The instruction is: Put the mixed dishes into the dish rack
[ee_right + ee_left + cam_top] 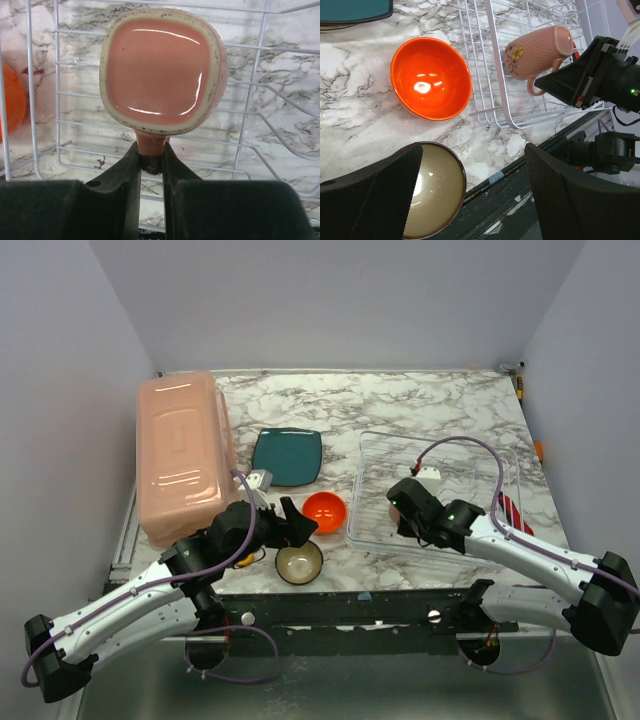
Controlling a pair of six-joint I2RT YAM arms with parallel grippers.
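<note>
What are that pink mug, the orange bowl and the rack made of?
Mug: probably glazed ceramic; glossy inside, with a speckled cream rim. Orange bowl: glossy, with sharp light spots; glazed ceramic or hard plastic, can't tell. Rack: white, seemingly coated wire, with open wire walls.

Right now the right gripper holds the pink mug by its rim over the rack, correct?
No, not the rim: the right gripper holds the mug by its handle over the dish rack. The right wrist view shows the jaws pinching the handle.
</note>
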